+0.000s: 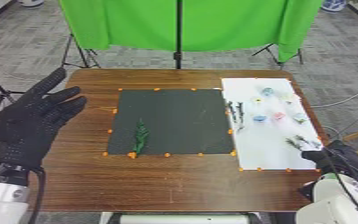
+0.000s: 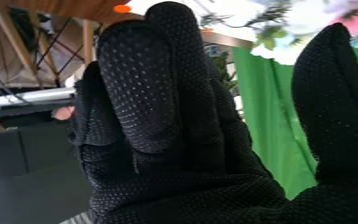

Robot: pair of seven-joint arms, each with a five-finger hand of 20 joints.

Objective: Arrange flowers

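Leaf [image 1: 141, 136], long axis near-to-far, tip pointing away

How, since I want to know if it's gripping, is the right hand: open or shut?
Mostly shut, but empty: the right hand has curled fingers, its thumb held well apart.

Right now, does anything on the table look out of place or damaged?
Nothing looks spilled or damaged. The green leaf lies on the dark mat, apart from the flowers on the white sheet, but that's probably the arrangement's start.
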